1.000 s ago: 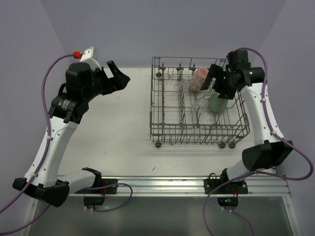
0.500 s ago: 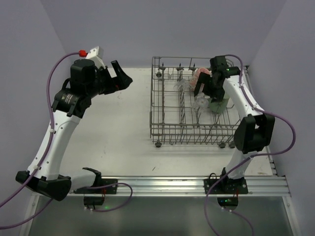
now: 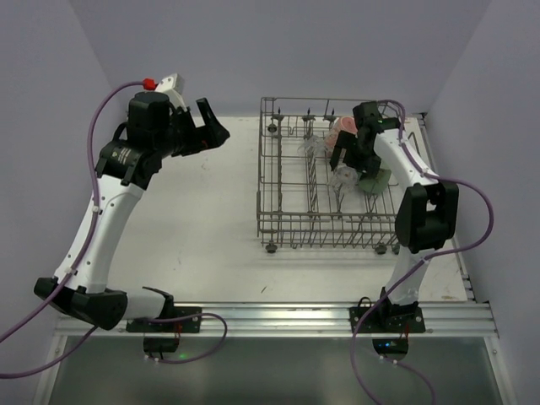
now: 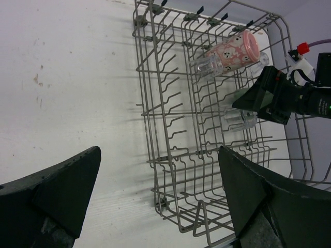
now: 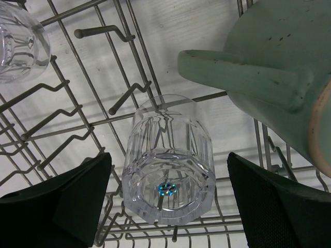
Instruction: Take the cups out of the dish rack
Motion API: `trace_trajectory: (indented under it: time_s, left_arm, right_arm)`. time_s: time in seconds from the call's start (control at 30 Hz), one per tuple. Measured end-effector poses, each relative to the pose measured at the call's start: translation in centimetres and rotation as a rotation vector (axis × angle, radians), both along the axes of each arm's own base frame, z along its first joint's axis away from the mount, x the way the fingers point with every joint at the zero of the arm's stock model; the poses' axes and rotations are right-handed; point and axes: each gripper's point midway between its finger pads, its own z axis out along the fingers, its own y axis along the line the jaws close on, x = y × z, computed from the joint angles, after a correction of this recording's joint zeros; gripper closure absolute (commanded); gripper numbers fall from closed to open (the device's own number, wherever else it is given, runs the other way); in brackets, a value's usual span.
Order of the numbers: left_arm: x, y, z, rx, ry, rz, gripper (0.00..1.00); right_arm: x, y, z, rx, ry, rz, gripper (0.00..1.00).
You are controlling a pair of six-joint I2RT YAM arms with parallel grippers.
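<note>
**Right gripper open over a glass in the rack**

The right gripper (image 5: 166, 206) hangs wide open and holds nothing. Its fingers sit either side of a clear glass (image 5: 168, 155) among the tines of the dish rack (image 3: 337, 221). A green mug (image 5: 269, 77) sits just beside the glass, with a pink cup (image 4: 232, 50) further back. The left gripper (image 4: 160, 199) — also wide open and empty — hovers over the table (image 3: 202, 219).

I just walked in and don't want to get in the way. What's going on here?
Two robot arms are unloading cups from a wire dish rack. The right gripper is open and down in the rack, its fingers lined up either side of a clear tumbler but not closed on it. A mint-green mug, a pink cup and a second tumbler are in the rack too. The left gripper hovers open over the table, holding nothing.
</note>
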Motion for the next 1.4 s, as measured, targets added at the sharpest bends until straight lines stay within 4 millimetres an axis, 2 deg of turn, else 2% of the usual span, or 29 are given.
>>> trace_trajectory:
  time_s: [0.23, 0.47, 0.6, 0.67, 0.73, 0.8, 0.83, 0.9, 1.0, 1.07, 1.1, 1.2, 1.27, 1.3, 1.37, 1.4]
  left_arm:
    - [0.4, -0.1, -0.3, 0.006, 0.013, 0.000, 0.00]
    - [0.9, -0.3, -0.9, 0.011, 0.029, 0.000, 0.00]
    - [1.0, -0.3, -1.0, 0.012, 0.032, 0.000, 0.00]
    - [1.0, -0.3, -1.0, 0.012, 0.032, 0.000, 0.00]
    - [1.0, -0.3, -1.0, 0.012, 0.032, 0.000, 0.00]
    - [1.0, -0.3, -1.0, 0.012, 0.032, 0.000, 0.00]
    - [1.0, -0.3, -1.0, 0.012, 0.032, 0.000, 0.00]
    - [1.0, -0.3, -1.0, 0.012, 0.033, 0.000, 0.00]
    - [1.0, -0.3, -1.1, 0.012, 0.035, 0.000, 0.00]
    - [1.0, -0.3, -1.1, 0.012, 0.037, 0.000, 0.00]
    - [1.0, -0.3, -1.2, 0.012, 0.038, -0.001, 0.00]
    - [1.0, -0.4, -1.2, 0.009, 0.043, -0.006, 0.00]
    - [1.0, -0.5, -1.2, 0.007, 0.043, -0.009, 0.00]
    - [1.0, -0.5, -1.2, 0.006, 0.044, -0.010, 0.00]
    - [0.9, -0.6, -1.2, 0.003, 0.045, -0.014, 0.00]
    - [0.9, -0.6, -1.2, 0.002, 0.045, -0.016, 0.00]
  right_arm:
    - [0.3, 0.1, -0.4, 0.001, 0.001, 0.000, 0.11]
    - [0.8, 0.5, -0.7, 0.003, 0.004, 0.005, 0.12]
    - [0.6, 1.1, -0.7, 0.002, 0.008, 0.015, 0.20]
    - [0.5, 1.3, -0.8, 0.001, 0.011, 0.020, 0.32]
    - [0.5, 1.4, -0.8, 0.004, 0.010, 0.020, 0.57]
    - [1.6, 1.5, -0.1, 0.009, -0.033, 0.017, 0.81]
    - [2.3, 1.6, 0.4, 0.015, -0.062, 0.011, 0.85]
    - [2.4, 1.6, 0.7, 0.014, -0.064, 0.006, 0.91]
    - [2.3, 1.6, 0.9, 0.007, -0.048, 0.006, 0.94]
    - [2.4, 1.5, 1.0, 0.002, -0.042, 0.005, 0.90]
    - [2.5, 1.5, 1.1, 0.001, -0.043, 0.004, 0.77]
    - [2.2, 1.4, 1.1, -0.009, -0.036, 0.005, 0.49]
    - [2.2, 1.4, 1.0, -0.014, -0.034, 0.014, 0.41]
    - [2.1, 1.5, 1.0, -0.016, -0.034, 0.020, 0.30]
    - [2.1, 1.5, 0.9, -0.020, -0.034, 0.030, 0.22]
    - [2.1, 1.6, 0.9, -0.023, -0.034, 0.036, 0.11]
